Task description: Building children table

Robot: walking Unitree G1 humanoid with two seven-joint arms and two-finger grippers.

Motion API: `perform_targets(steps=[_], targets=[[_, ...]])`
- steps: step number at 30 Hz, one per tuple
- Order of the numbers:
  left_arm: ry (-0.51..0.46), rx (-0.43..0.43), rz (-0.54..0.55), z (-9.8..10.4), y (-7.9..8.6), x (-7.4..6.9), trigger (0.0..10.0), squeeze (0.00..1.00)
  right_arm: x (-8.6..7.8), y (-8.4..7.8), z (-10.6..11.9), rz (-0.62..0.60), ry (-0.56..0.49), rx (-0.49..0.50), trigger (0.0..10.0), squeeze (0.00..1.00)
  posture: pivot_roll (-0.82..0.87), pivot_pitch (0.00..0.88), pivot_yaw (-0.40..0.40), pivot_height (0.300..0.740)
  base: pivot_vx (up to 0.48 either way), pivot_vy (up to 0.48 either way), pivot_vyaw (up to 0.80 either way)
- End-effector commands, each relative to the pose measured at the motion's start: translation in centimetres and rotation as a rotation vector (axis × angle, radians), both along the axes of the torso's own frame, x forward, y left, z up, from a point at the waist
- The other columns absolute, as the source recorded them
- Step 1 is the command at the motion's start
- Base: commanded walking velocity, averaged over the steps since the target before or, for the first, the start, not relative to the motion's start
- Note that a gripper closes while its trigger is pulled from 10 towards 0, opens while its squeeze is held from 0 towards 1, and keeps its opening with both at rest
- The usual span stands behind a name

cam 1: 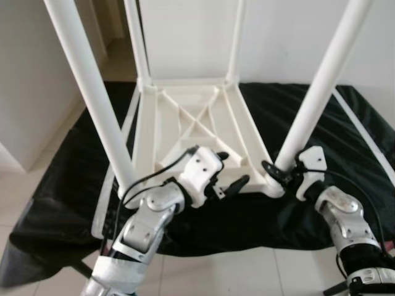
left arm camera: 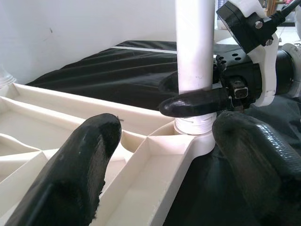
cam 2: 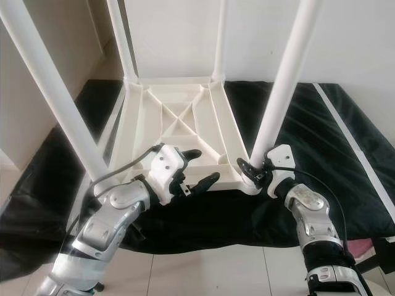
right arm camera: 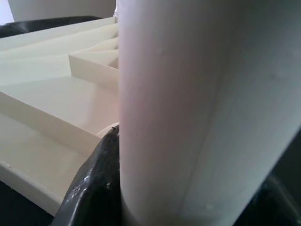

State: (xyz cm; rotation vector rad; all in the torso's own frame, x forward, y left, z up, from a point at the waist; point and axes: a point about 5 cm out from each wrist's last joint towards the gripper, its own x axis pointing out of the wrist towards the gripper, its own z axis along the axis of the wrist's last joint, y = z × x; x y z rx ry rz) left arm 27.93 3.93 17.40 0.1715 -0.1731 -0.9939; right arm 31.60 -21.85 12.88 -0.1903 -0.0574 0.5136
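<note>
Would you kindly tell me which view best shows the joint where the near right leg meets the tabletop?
The left wrist view: the leg's threaded base sits in its corner socket, with the right gripper clamped just above. The eye views show that joint small and partly covered; the right wrist view shows mostly the leg.

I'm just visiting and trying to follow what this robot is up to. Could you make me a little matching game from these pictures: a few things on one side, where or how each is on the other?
Things:
1. right gripper
2. left gripper
3. tabletop
4. black cloth

States:
A. spread under the table
B. upside down, ribs showing
C. open, over the tabletop's near edge
D. clamped round a white leg's base

Pairs: 1-D, 2-C, 3-B, 4-A
</note>
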Motion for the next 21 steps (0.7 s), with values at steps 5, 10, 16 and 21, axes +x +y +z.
perform_targets(steps=[5, 10, 16, 21], targets=[[0.013, 0.004, -0.059, 0.4, -0.6, 0.3, 10.0, 0.00, -0.9, 0.0, -1.4, -0.033, 0.038, 0.040, 10.0, 0.00, -0.02, 0.000, 0.023, 0.740, 0.000, 0.000, 0.00], [0.038, 0.006, -0.032, 0.1, -0.3, 0.6, 10.0, 0.00, -0.7, -0.2, -1.3, -0.133, 0.043, 0.068, 10.0, 0.00, -0.04, 0.000, 0.023, 0.740, 0.000, 0.000, 0.00], [0.077, -0.016, 0.004, -0.3, 0.0, 0.8, 10.0, 0.00, -0.8, 0.6, -1.2, -0.276, 0.043, 0.117, 10.0, 0.00, -0.06, 0.024, 0.015, 0.740, 0.000, 0.000, 0.00], [0.121, -0.038, 0.022, -0.7, -0.1, 0.6, 10.0, 0.00, -1.2, 2.0, -1.5, -0.412, 0.057, 0.180, 10.0, 0.00, -0.06, 0.045, 0.015, 0.740, 0.000, 0.000, 0.00]])
